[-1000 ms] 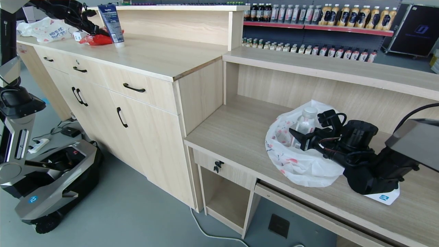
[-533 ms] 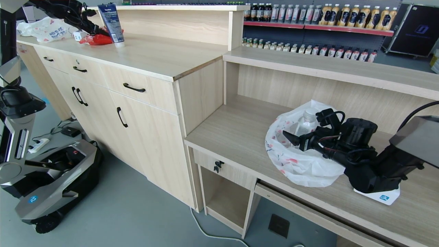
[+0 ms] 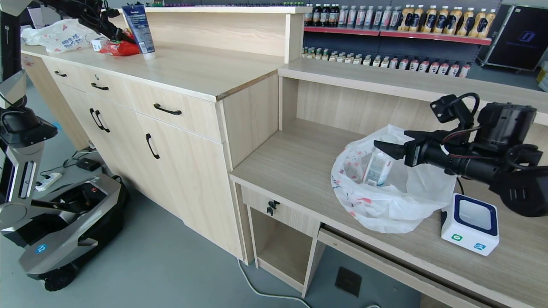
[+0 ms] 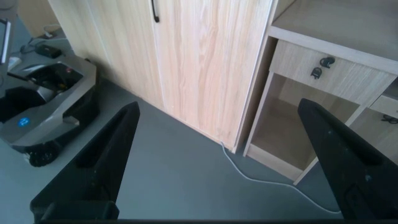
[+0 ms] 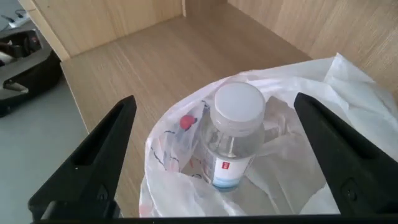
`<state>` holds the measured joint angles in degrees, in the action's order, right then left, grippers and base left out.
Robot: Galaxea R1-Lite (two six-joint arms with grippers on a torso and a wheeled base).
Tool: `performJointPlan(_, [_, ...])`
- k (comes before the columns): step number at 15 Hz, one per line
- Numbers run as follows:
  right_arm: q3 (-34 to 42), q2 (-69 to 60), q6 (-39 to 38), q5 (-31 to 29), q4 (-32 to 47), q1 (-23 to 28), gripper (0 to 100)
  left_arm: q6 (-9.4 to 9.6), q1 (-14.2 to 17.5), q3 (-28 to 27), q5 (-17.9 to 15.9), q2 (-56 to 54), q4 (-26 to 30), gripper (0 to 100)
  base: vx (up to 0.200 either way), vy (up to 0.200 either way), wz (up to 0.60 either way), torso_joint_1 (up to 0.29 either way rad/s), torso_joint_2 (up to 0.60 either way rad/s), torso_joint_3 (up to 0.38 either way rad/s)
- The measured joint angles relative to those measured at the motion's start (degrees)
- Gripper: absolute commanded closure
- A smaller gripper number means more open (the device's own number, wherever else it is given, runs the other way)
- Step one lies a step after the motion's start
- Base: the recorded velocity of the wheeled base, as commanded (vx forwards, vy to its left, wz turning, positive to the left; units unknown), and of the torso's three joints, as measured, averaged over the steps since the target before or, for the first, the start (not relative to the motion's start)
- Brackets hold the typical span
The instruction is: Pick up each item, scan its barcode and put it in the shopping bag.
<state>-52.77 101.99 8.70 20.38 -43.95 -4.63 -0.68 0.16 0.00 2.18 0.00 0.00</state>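
A clear bottle with a white cap (image 5: 231, 140) stands inside the white shopping bag (image 3: 381, 207) on the lower desk. It leans slightly, its label (image 3: 376, 169) facing the front. My right gripper (image 3: 391, 147) hovers just above the bag's mouth, open and holding nothing, and the bottle cap sits between its fingers (image 5: 93, 162) from above. The white scanner (image 3: 471, 222) stands right of the bag. A blue tube (image 3: 139, 28) and a red packet (image 3: 119, 48) are on the upper counter at far left. My left gripper (image 4: 217, 107) is open over the floor by the cabinet.
A second white bag (image 3: 58, 36) and a small white box (image 3: 98, 42) lie on the upper counter, where a black arm (image 3: 92, 15) hangs over the red packet. Shelves of bottles (image 3: 398, 19) line the back. The cabinet (image 4: 205, 56) and desk drawer (image 4: 323, 62) face the left gripper.
My right arm has risen and drawn back to the right out of the bag, leaving the bottle inside and uncovering the scanner. The black arm over the red packet lifted slightly.
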Motion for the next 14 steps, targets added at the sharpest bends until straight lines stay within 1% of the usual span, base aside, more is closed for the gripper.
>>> performJointPlan(2, [-0.20, -9.92, 5.39, 0.06, 10.97, 0.41, 0, 0.00, 0.00, 0.00, 0.00, 0.00, 0.00, 0, 0.000, 0.000, 0.00, 0.000, 0.00, 0.000])
performJointPlan(3, [-0.43, -14.91, 9.87, -0.40, 14.82, 0.89, 0, 0.02, 0.00, 0.00, 0.00, 0.00, 0.00, 0, 0.000, 0.000, -0.60, 0.002, 0.00, 0.002])
performJointPlan(4, [-1.11, -18.91, 14.62, -2.71, 17.30, 1.30, 0, 0.00, 0.00, 0.00, 0.00, 0.00, 0.00, 0, 0.000, 0.000, -0.60, -0.002, 0.00, 0.002])
performJointPlan(5, [-2.54, -21.94, 16.99, -6.10, 18.91, 1.52, 0, 0.00, 0.00, 0.00, 0.00, 0.00, 0.00, 0, 0.000, 0.000, -0.60, -0.007, 0.00, 0.007])
performJointPlan(6, [-5.00, -24.10, 17.57, -8.73, 19.87, 1.52, 0, 0.00, -0.06, 0.00, 0.00, 0.02, 0.02, 0, 0.000, 0.000, -0.60, 0.002, 0.00, 0.002])
performJointPlan(8, [-11.82, -25.48, 16.73, -12.01, 22.77, 0.56, 0, 0.02, 0.00, 0.00, 0.00, 0.00, 0.00, 0, 0.000, 0.000, 0.00, 0.000, 0.00, 0.000])
performJointPlan(10, [-18.69, -25.09, 12.36, -13.52, 25.89, -0.05, 0, 0.00, 0.00, 0.00, -0.02, 0.00, 0.02, 0, 0.000, 0.000, 0.00, 0.000, 0.00, 0.000])
performJointPlan(12, [-23.08, -25.03, 10.40, -15.19, 34.78, 0.30, 0, 0.00, 0.00, 0.00, 0.02, 0.00, 0.00, 0, 0.000, 0.000, 0.00, 0.000, 0.00, 0.000])
performJointPlan(14, [-25.09, -26.99, 5.63, -20.60, 46.85, 0.72, 0, 0.02, 0.00, 0.00, 0.00, 0.00, 0.00, 0, 0.000, 0.000, 0.00, 0.000, 0.00, 0.000])
